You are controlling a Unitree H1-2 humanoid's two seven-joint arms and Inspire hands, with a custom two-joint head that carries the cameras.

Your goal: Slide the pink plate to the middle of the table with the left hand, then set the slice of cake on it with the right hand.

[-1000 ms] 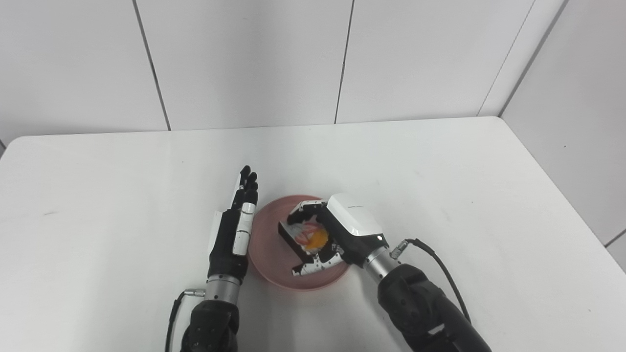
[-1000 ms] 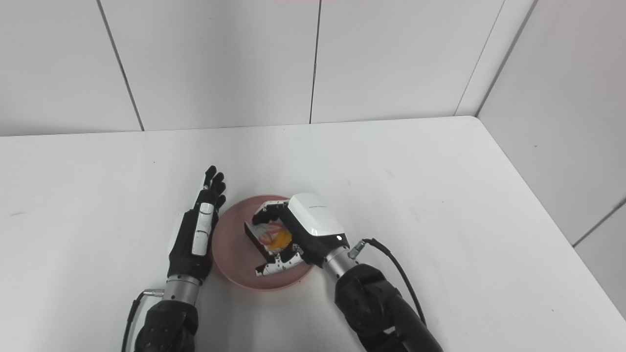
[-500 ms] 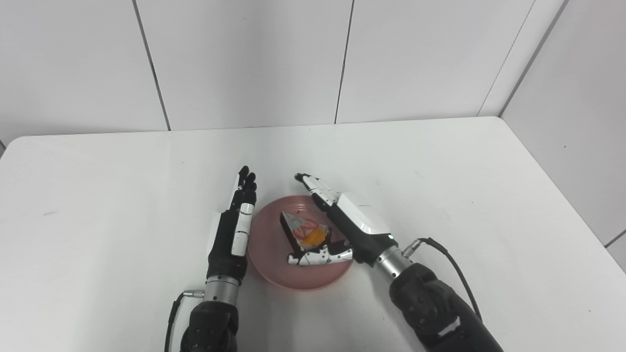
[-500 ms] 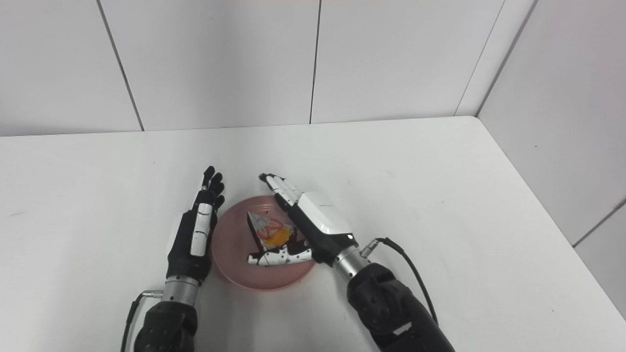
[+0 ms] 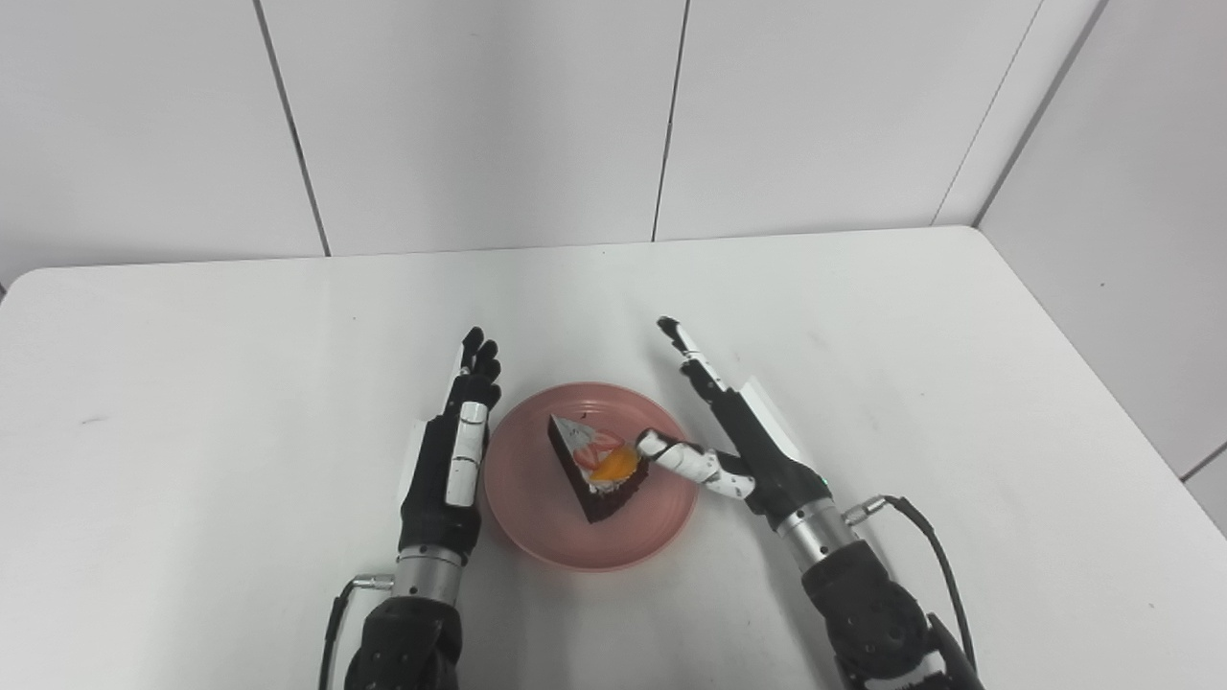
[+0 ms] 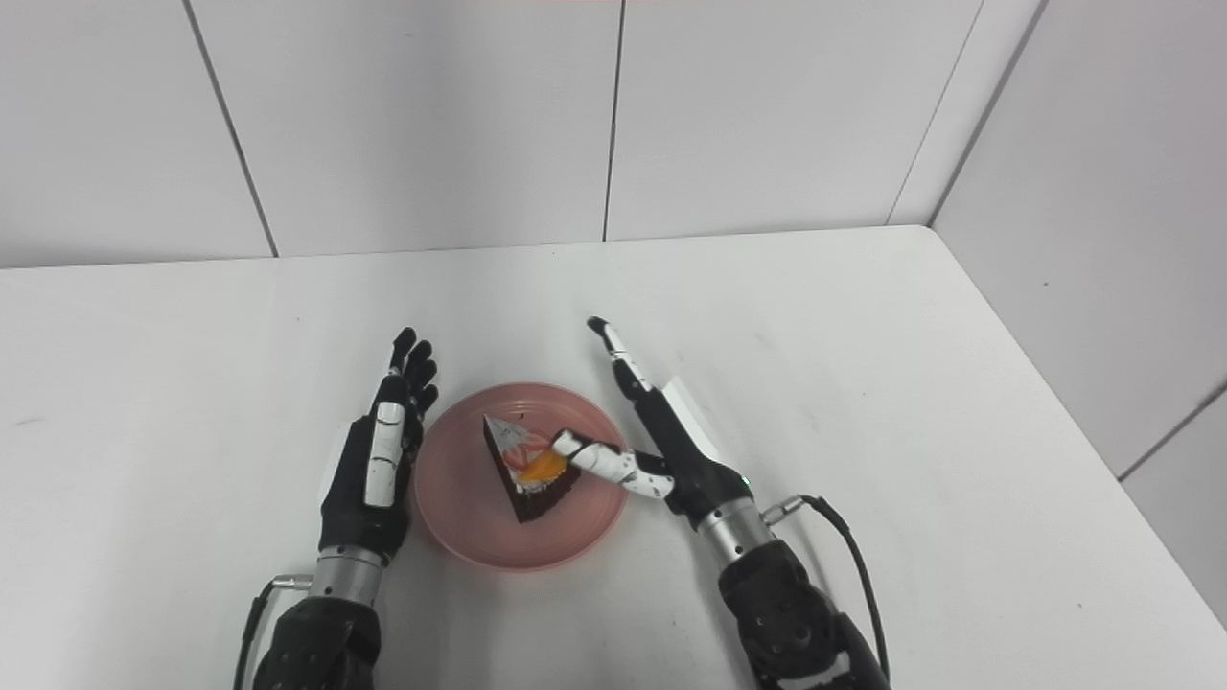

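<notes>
Right hand (image 5: 757,446): fingers straight, spread from thumb, holds nothing; thumb tip at slice of cake (image 5: 596,464), contact unclear. Cake lies on pink plate (image 5: 537,517), mid-table. Left hand (image 5: 449,454): flat, fingers extended together, empty, edge just beside plate's left rim. White table (image 5: 192,383); white panelled walls (image 5: 479,115) behind.

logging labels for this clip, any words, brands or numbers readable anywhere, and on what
None can be read.
Right hand: no marking shows on its white shell.
Left hand: white panels, blank.
Pink plate, slice of cake, table: no text or signs.
</notes>
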